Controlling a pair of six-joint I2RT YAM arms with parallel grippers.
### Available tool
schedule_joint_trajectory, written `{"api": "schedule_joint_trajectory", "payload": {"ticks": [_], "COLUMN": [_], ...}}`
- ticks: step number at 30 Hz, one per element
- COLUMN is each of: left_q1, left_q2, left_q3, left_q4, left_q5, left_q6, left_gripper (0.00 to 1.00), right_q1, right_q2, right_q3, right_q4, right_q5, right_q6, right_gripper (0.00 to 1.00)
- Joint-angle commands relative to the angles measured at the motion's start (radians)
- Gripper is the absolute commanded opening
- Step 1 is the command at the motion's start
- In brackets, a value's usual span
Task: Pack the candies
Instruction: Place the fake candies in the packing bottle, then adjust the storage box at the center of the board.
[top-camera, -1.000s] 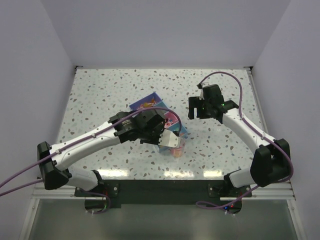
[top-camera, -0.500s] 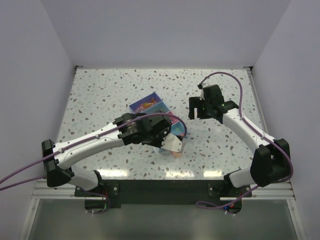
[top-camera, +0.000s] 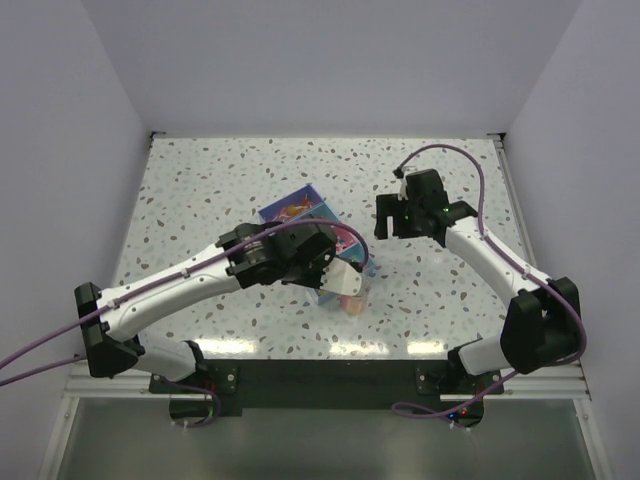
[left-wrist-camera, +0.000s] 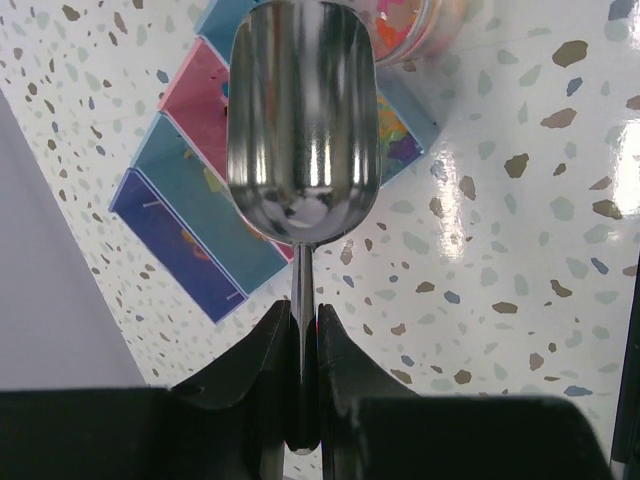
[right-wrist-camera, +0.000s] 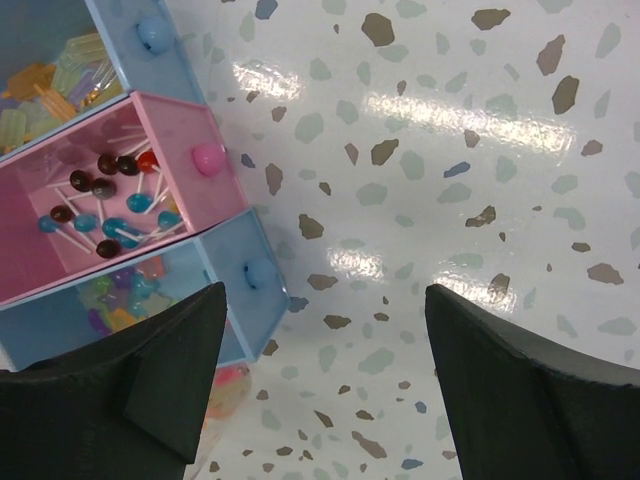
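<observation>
Clamps the left gripper (left-wrist-camera: 303, 322) on the thin stem of the scoop (left-wrist-camera: 303, 120), empty bowl aimed at the candies (left-wrist-camera: 400, 18) in the jar (left-wrist-camera: 432, 30) at upper right, probably ready to dip. Holds the right gripper (right-wrist-camera: 322, 300) spread wide beside the drawers (right-wrist-camera: 230, 290), out of the way.

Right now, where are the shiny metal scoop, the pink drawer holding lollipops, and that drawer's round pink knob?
Shiny metal scoop (left-wrist-camera: 303, 110), left wrist view, middle of its bowl.
Pink drawer (right-wrist-camera: 45, 268), right wrist view, bare floor.
Round pink knob (right-wrist-camera: 207, 157), right wrist view, its centre.
</observation>
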Motion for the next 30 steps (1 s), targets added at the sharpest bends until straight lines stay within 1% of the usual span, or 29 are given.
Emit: {"api": "schedule_joint_trajectory", "payload": {"ticks": [1,2,3,5,7,10,11,12,16,20,25,30], "left_q1": [0.091,0.125,0.182,0.254,0.288,0.375,0.423,0.440,0.481,0.523,0.529,0.530], "left_q2": [-0.065,-0.064,-0.064,-0.053,-0.044,-0.024,-0.015,-0.002,0.086,0.171,0.268,0.332], "left_q3": [0.027,0.032,0.032,0.038,0.033,0.035,0.038,0.042,0.081,0.105,0.180,0.222], "left_q4": [0.070,0.070,0.071,0.065,0.064,0.061,0.057,0.042,0.005,-0.034,-0.065,-0.082], "left_q5": [0.051,0.069,0.091,0.100,0.114,0.140,0.143,0.142,0.139,0.123,0.096,0.056], "left_q6": [-0.034,-0.051,-0.060,-0.083,-0.100,-0.143,-0.169,-0.180,-0.238,-0.312,-0.378,-0.415], "left_gripper": [0.00,0.00,0.00,0.00,0.00,0.00,0.00,0.00,0.00,0.00,0.00,0.00], "right_q1": [-0.001,-0.003,-0.001,-0.003,-0.003,-0.003,-0.001,-0.001,0.005,0.031,0.072,0.089], "right_q2": [-0.003,0.005,0.027,0.049,0.086,0.148,0.167,0.182,0.267,0.313,0.360,0.383], "right_q3": [0.054,0.065,0.079,0.123,0.166,0.233,0.252,0.270,0.347,0.378,0.398,0.404], "right_q4": [0.039,0.039,0.027,0.015,0.009,-0.007,-0.016,-0.027,-0.024,-0.030,-0.042,-0.028], "right_q5": [-0.084,-0.099,-0.117,-0.151,-0.174,-0.208,-0.213,-0.228,-0.277,-0.265,-0.216,-0.207], "right_q6": [-0.013,-0.017,-0.022,-0.029,-0.036,-0.042,-0.043,-0.045,-0.043,-0.051,-0.079,-0.089], "right_gripper": [0.83,0.83,0.82,0.81,0.80,0.77,0.77,0.75,0.72,0.70,0.67,0.62]}}
